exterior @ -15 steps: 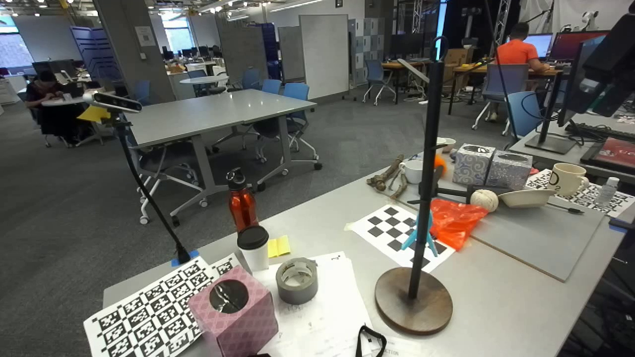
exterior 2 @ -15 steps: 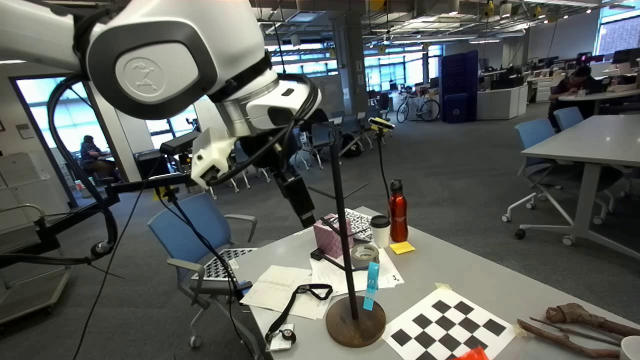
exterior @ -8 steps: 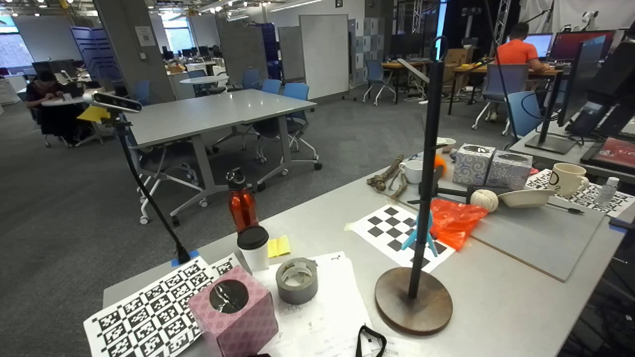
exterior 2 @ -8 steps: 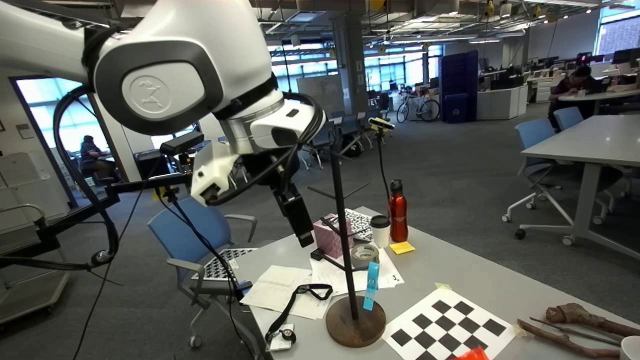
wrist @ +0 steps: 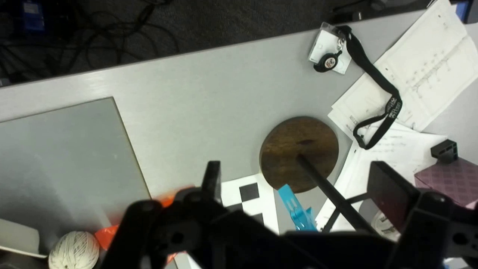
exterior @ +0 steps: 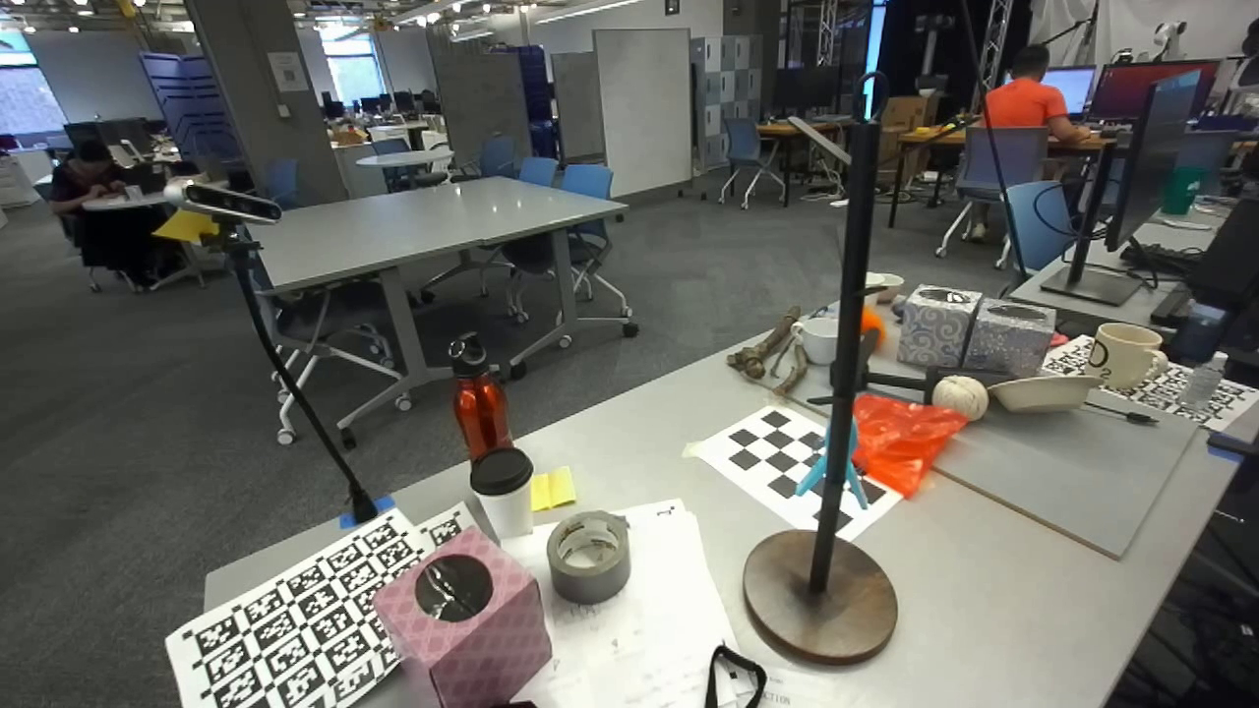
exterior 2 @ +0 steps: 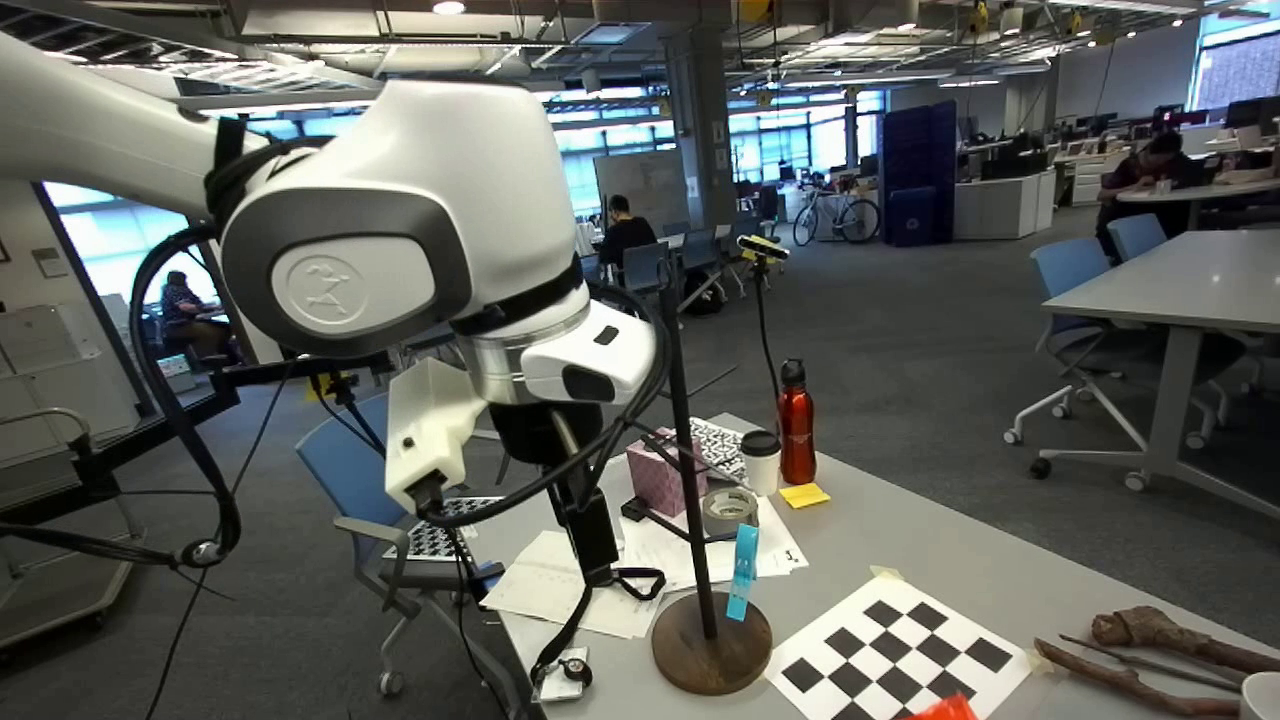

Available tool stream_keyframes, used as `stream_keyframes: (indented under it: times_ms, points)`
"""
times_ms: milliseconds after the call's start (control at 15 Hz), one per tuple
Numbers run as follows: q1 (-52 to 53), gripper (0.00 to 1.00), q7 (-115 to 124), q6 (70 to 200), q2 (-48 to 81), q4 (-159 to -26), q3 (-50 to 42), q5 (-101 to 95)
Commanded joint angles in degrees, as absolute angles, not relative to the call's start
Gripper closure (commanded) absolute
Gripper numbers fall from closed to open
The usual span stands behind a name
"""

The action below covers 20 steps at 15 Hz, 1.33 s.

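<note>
In the wrist view my gripper (wrist: 297,164) is wide open, its fingers well apart with nothing gripped. Between them appears a dark stand with a round wooden base (wrist: 295,138) and a slanting black pole (wrist: 328,186). A light-blue clip (wrist: 293,203) hangs from the stand; its upper part is hidden behind the gripper body. The right finger overlaps a branch of the stand here; whether they touch I cannot tell. In an exterior view the gripper (exterior 2: 603,578) points down beside the pole (exterior 2: 690,470), above papers and a black lanyard, and the clip (exterior 2: 743,572) hangs on the opposite side.
A pink tissue box (exterior 2: 665,480), a roll of tape (exterior 2: 728,512), a lidded cup (exterior 2: 762,465) and a red bottle (exterior 2: 797,425) stand behind the pole. A checkerboard sheet (exterior: 762,452), orange bag (exterior: 905,438) and grey board (exterior: 1072,472) lie along the table.
The arm has come down and slightly right in an exterior view, with the gripper turning more vertical and sinking toward the papers. The jaws stay open. The table objects have not moved.
</note>
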State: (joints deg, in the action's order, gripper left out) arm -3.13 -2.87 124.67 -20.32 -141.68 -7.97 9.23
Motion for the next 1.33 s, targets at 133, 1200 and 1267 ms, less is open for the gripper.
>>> stream_keyframes:
  times_ms: [133,1200,1267]
  points:
    - [-3.66,0.0,-4.63,123.36,-17.64,-141.72,-7.77,9.41]
    - [-2.21,0.0,-5.49,130.87,-10.54,-138.59,-6.84,11.65]
    - [-1.96,0.0,-5.75,131.93,-9.71,-138.08,-6.62,11.89]
